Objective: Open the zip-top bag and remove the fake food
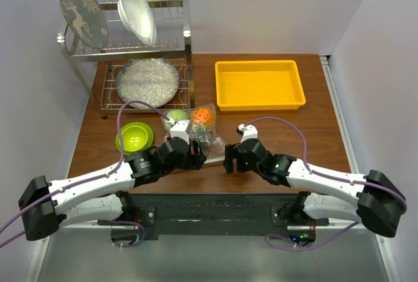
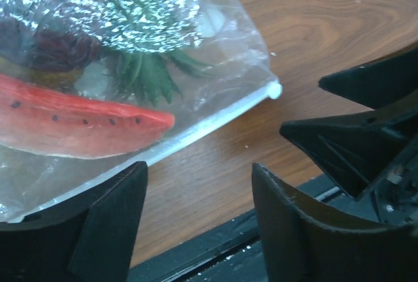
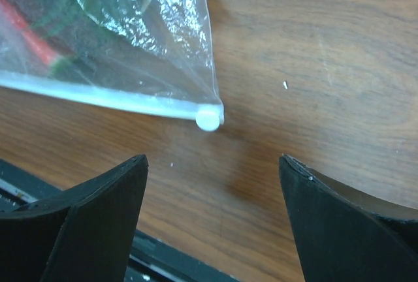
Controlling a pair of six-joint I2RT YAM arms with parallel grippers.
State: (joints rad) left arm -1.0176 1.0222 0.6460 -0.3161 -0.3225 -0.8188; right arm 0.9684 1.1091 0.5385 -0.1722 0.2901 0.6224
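The brown table [image 1: 294,132] lies under both sets of jaws. Far in front of them stand a metal rack [image 1: 163,2] with plates and a yellow tray [image 1: 260,106]. A green bowl [image 1: 134,137] sits off to the left of the left jaws.

The bag [image 2: 222,34] lies flat right in front of both sets of jaws. Its zip strip [image 2: 215,122] is the edge nearest them, and it runs across them from side to side. The rest of the bag stretches away from them.

The left gripper [image 2: 196,171] has its jaws apart with nothing between them. The strip passes just in front of its left finger. The right gripper [image 3: 213,164] has its jaws wide over bare wood, holding nothing.

Inside the bag, a red watermelon slice [image 2: 72,125] lies long-ways beside the strip. Green pineapple leaves [image 2: 147,76] point toward the strip. The strip's round end [image 3: 209,119] sits just in front of the right jaws' gap.
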